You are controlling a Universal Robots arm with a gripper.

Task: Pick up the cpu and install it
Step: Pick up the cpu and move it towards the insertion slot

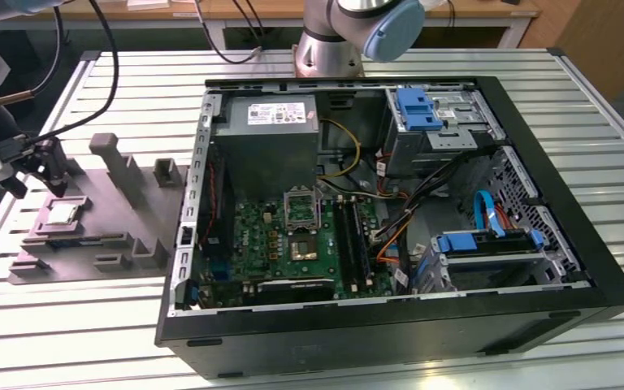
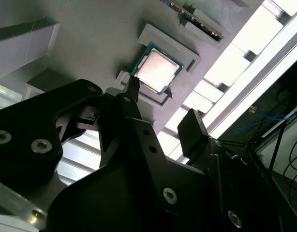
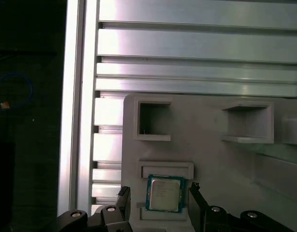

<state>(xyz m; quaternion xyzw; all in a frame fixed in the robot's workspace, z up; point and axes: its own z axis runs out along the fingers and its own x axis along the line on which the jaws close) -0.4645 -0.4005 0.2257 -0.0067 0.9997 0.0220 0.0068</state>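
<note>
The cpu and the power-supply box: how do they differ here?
Size: the cpu is a small thin square chip; the power-supply box is a far bulkier block. Place: the cpu lies flat in a recess of the grey fixture outside the computer case; the power-supply box sits inside it. The open gripper hovers over the cpu, far from the power-supply box. Both show grey metal.
</note>
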